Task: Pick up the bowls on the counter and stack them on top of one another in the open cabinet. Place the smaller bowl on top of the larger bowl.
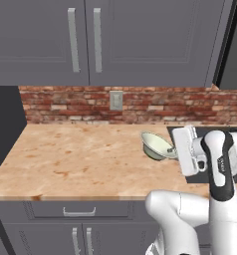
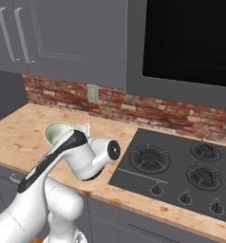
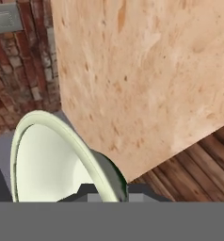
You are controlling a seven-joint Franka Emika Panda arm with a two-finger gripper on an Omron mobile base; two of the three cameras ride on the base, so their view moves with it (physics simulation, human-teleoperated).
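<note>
One small pale bowl (image 1: pixel 157 145) hangs tilted above the tan counter (image 1: pixel 75 159), its rim pinched in the gripper (image 1: pixel 174 149). Carrying it well means keeping the pinch firm and levelling the bowl before the cabinet. Behind run a brick backsplash (image 1: pixel 65 104) and grey wall cabinets (image 1: pixel 41 40); a black cooktop (image 2: pixel 181 166) is set in the counter to the right.

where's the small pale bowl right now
The small pale bowl is tilted in the gripper, which pinches its rim, at the right end of the counter just left of the stovetop.
</note>
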